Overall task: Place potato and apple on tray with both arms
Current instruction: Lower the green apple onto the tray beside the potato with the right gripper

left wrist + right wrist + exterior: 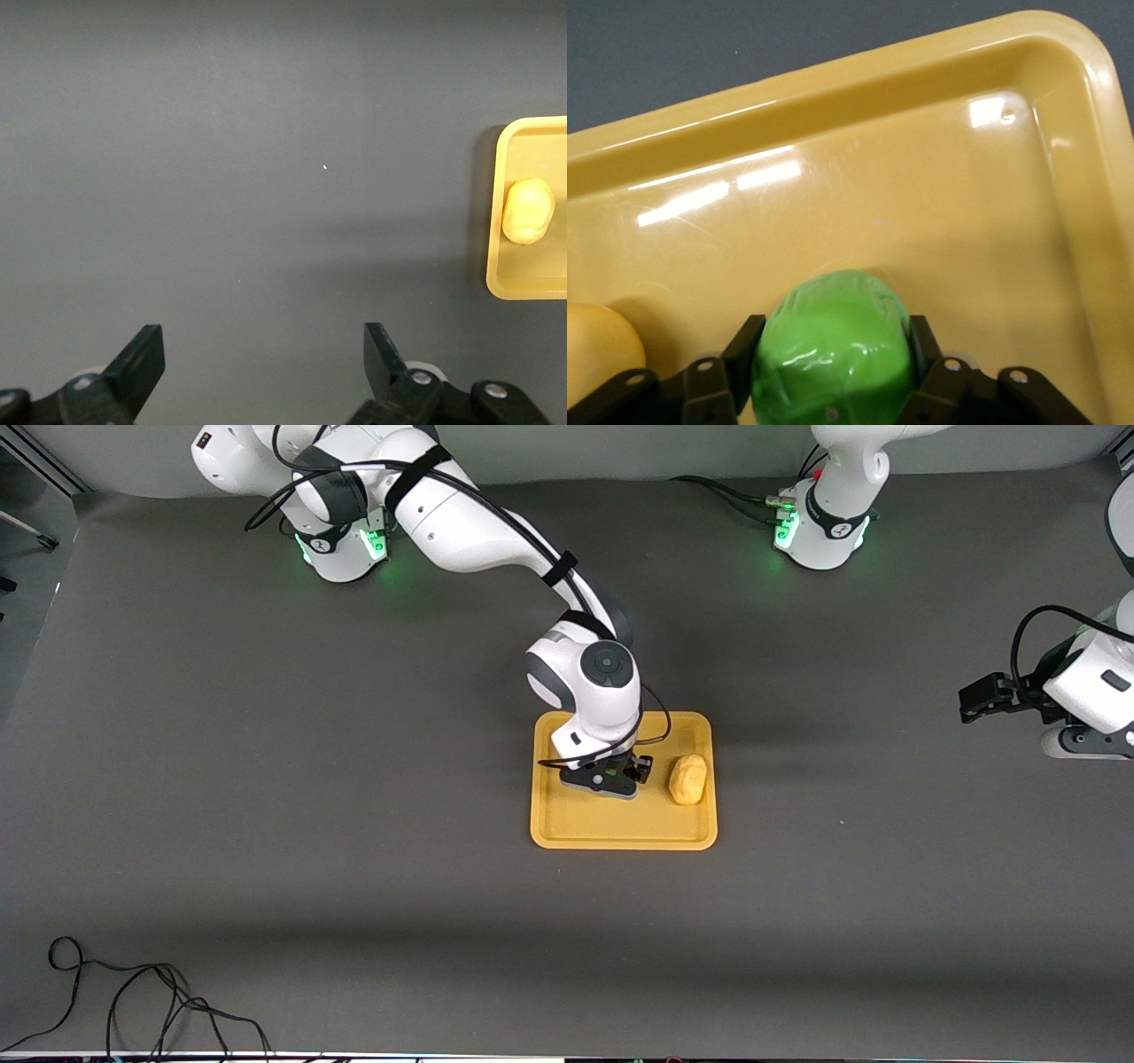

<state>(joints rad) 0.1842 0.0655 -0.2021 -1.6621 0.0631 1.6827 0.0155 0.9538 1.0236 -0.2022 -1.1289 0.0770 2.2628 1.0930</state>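
The right gripper is low over the tray, its jaws opening around the green apple. The potato lies on the tray beside it, toward the left arm's end. The left gripper waits over bare counter, jaws apart.

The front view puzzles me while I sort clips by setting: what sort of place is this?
Probably a robotics lab: two bench-mounted arms on a grey-covered table, loose cables, one test tray.

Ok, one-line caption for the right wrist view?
Right gripper opening around the apple over the tray, potato beside it.
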